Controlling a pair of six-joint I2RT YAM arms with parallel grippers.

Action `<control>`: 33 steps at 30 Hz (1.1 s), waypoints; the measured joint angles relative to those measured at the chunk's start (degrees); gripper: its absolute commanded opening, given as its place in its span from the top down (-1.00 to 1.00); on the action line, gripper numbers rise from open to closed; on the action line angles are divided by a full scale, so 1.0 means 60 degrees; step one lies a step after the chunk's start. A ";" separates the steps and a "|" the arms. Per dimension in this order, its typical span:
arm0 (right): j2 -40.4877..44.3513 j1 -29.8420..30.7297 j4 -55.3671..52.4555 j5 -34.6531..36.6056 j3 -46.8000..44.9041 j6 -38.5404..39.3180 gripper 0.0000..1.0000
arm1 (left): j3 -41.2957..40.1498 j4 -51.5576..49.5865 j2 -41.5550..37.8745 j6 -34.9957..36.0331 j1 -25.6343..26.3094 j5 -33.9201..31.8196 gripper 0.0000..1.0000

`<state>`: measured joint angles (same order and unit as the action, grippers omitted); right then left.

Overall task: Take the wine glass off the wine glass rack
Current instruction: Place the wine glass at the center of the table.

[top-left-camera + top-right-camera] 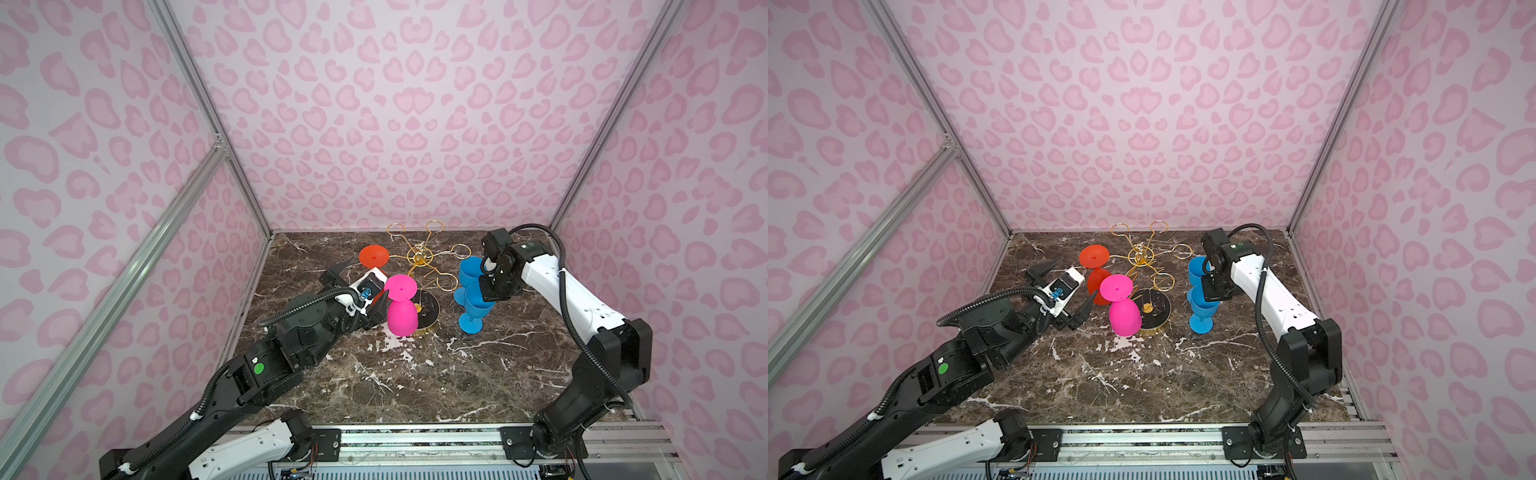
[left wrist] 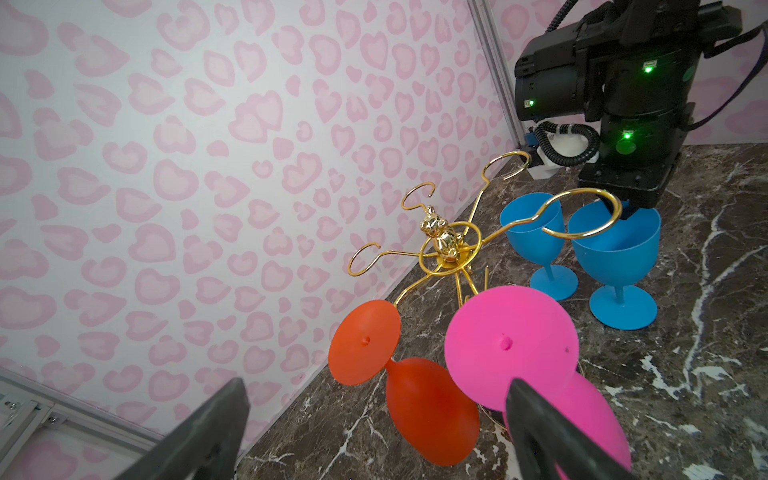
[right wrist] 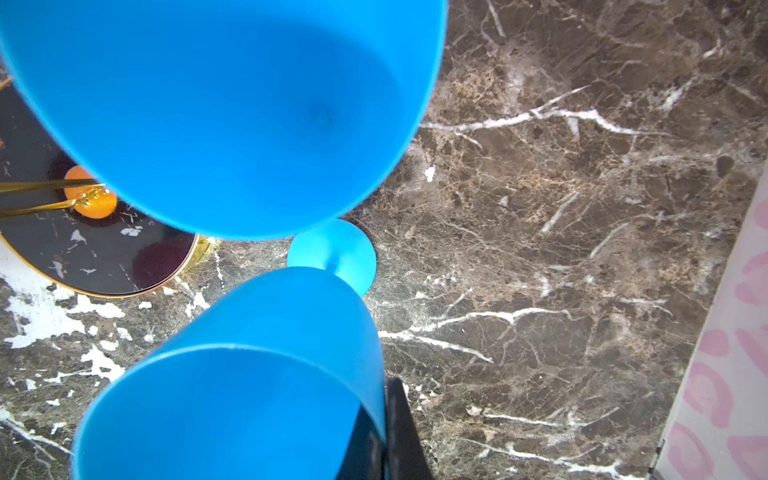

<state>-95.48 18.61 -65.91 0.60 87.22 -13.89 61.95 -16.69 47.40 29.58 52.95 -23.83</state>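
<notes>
The gold wire wine glass rack (image 1: 419,254) stands on its round black base (image 1: 432,309) in both top views. An orange wine glass (image 2: 432,411) and a pink wine glass (image 1: 401,318) hang upside down from its left and front arms. My left gripper (image 2: 376,384) is open just left of them; in the left wrist view the orange bowl lies between its fingers, untouched. My right gripper (image 3: 380,399) is shut on the rim of the nearer blue wine glass (image 1: 476,305), one finger inside the bowl and one outside. That glass stands upright on the table.
A second blue wine glass (image 1: 469,270) stands upright just behind the held one, right of the rack. Several rack arms (image 2: 582,214) are bare; one loop reaches over toward the blue glasses. The pink patterned back wall (image 1: 415,166) is close behind the rack on the marble table (image 1: 415,374).
</notes>
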 measured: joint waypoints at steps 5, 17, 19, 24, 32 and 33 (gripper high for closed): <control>-0.0007 0.0004 0.0000 -0.0004 0.0000 0.0000 0.92 | 0.0000 -0.0051 0.0000 -0.0036 0.0000 0.0004 -0.95; -0.0015 0.0004 -0.0025 -0.0004 0.0066 -0.0004 0.65 | 0.0000 -0.0066 0.0007 -0.0106 0.0000 0.0004 -0.95; -0.0015 0.0007 -0.0033 -0.0004 0.0069 0.0000 0.64 | 0.0000 -0.0066 0.0007 -0.0106 0.0000 0.0007 -0.95; -0.0015 0.0007 -0.0036 -0.0004 0.0069 0.0000 0.62 | 0.0000 -0.0066 0.0007 -0.0106 0.0000 0.0007 -0.95; -0.0015 0.0004 -0.0146 -0.0011 0.0222 0.0000 0.48 | 0.0004 -0.0066 0.0007 -0.0106 0.0000 0.0007 -0.95; -0.0015 0.0004 -0.0175 -0.0007 0.0251 -0.0004 0.46 | 0.0004 -0.0066 0.0011 -0.0106 0.0000 0.0007 -0.95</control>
<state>-95.57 18.63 -66.96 0.56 88.73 -13.91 61.98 -17.08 47.46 28.95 52.95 -23.79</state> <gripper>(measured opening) 0.250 0.977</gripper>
